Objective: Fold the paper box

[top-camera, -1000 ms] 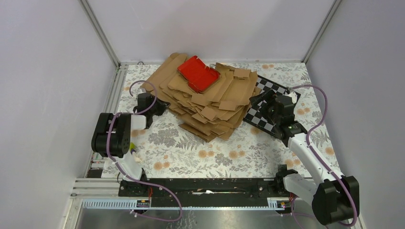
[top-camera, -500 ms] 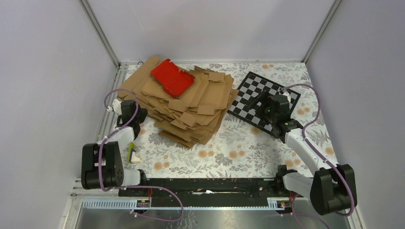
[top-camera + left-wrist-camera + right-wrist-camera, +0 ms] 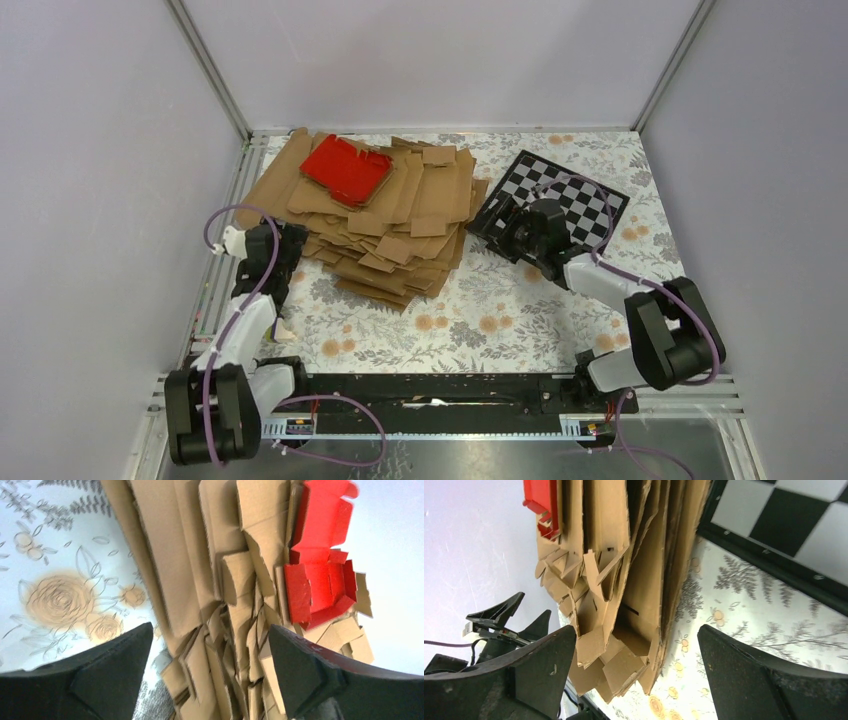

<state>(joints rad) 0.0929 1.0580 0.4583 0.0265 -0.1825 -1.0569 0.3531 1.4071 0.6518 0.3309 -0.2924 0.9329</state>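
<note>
We see the paper box (image 3: 347,170), bright red thin card, lying on top of a heap of brown cardboard blanks (image 3: 400,225) at the far left of the flowered table (image 3: 490,310). From the left wrist view its flaps stand partly raised around a shallow tray, with one flat panel stretching away. The left gripper (image 3: 208,630) sits at the heap's near-left edge with its jaws spread wide, grasping nothing. The right gripper (image 3: 636,630), by the checkered board (image 3: 575,195), is likewise released and faces the heap.
</note>
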